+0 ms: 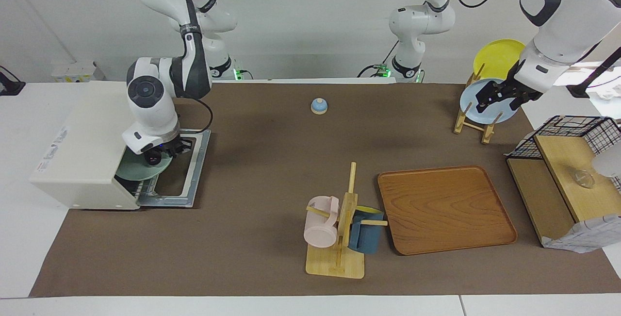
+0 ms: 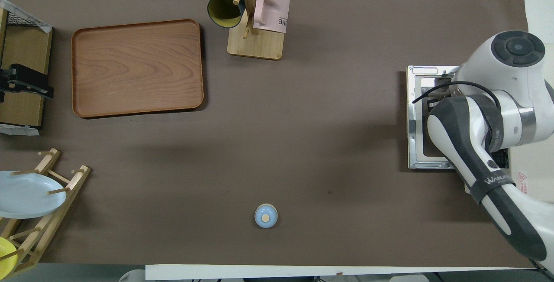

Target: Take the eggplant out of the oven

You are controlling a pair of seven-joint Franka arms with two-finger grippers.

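Note:
The cream-white oven [image 1: 82, 141] stands at the right arm's end of the table with its door [image 1: 194, 170] folded down flat. A pale green plate [image 1: 133, 170] sticks out of the oven's mouth on the wire rack. My right gripper [image 1: 162, 153] is low at the mouth, over the plate's edge and the inner part of the door [image 2: 417, 134]. In the overhead view the arm covers the gripper. The eggplant is hidden. My left gripper [image 1: 487, 100] waits in the air over the wooden shelf [image 2: 19, 56].
A wooden tray [image 1: 446, 209] and a mug stand [image 1: 339, 238] with a pink and a blue mug sit farther from the robots. A small blue bell [image 1: 318, 106] is near the robots. A plate rack [image 1: 478, 112] and a wire basket [image 1: 572, 136] stand at the left arm's end.

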